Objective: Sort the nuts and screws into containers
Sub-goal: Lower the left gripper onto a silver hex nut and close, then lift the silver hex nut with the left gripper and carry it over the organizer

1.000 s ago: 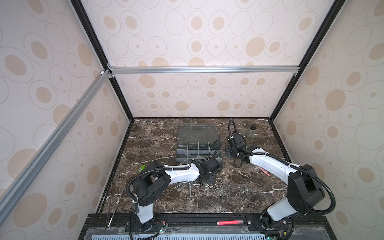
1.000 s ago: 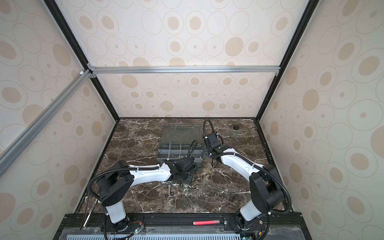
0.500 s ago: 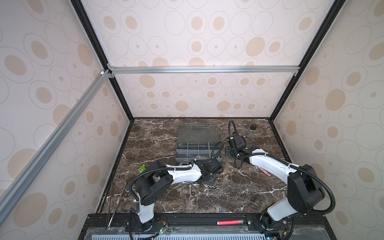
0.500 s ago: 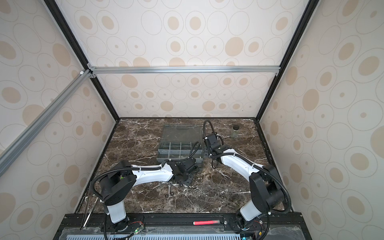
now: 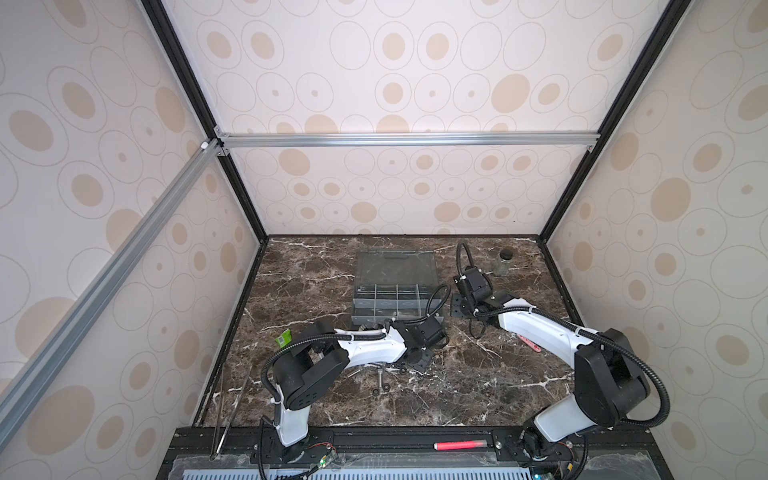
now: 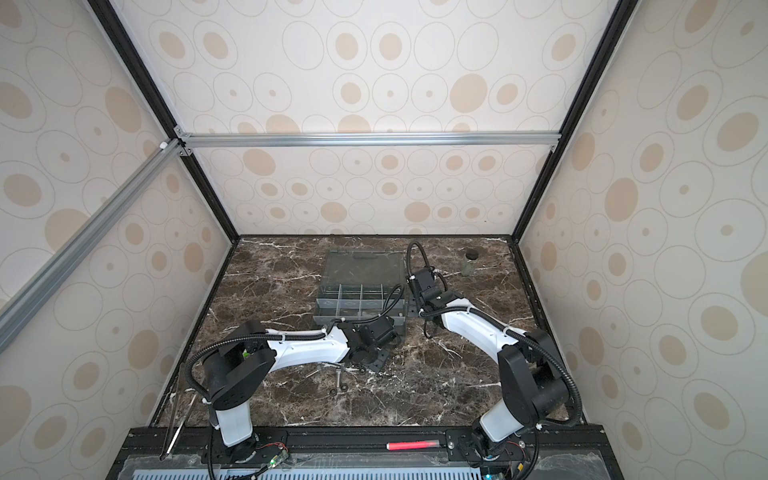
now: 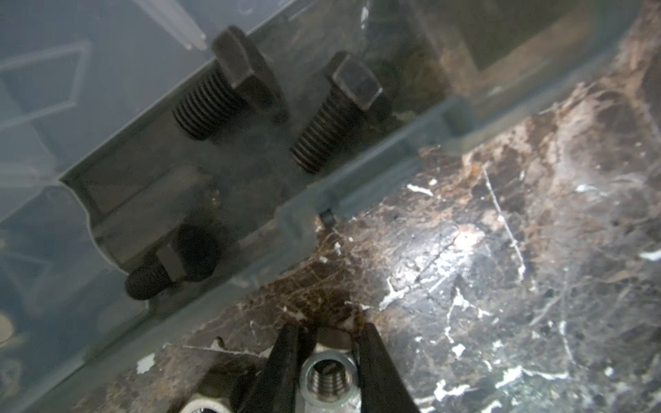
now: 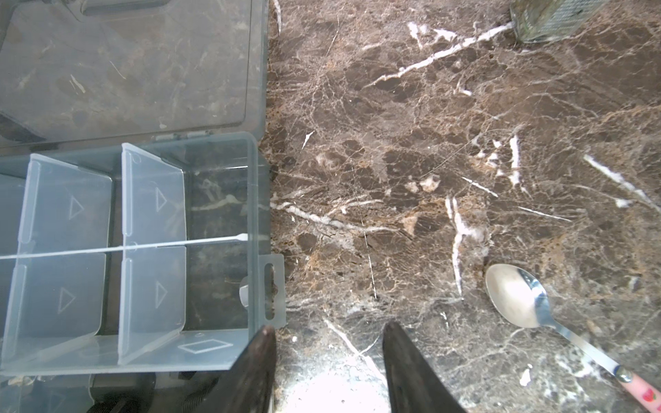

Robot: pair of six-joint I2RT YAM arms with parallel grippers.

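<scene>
Silver and black small parts lie loose on the marble surface [image 5: 478,386] on the near side of the organizer box [image 5: 358,309]: a long screw [image 5: 380,377] and black rings [image 5: 386,387], not yet sorted. Between them and the box, the left hand [image 7: 331,327] is down at the surface. Its fingers [image 7: 282,357] flank a silver threaded nut [image 7: 328,380] whose bore is showing. They sit tight against both its sides, but we cannot tell whether they pinch it. We judge the low approach suits so small a part, which needs a grip square across its sides.

A second nut [image 7: 205,406] lies just beside the first. Through the box's translucent near wall we see three short bolts [image 7: 339,111] resting in one compartment, so we take that cell for screws and expect the nut to go in another.

A spoon [image 8: 515,296] lies off to the right of the box. The right hand [image 8: 327,354] hovers just off the box's right corner, jaws apart and empty, probably kept clear of the left arm's path. The clear lid [image 5: 395,266] lies open behind the box, leaving every cell reachable. The glass jar [image 5: 503,266] stands beyond the box's far right corner.
</scene>
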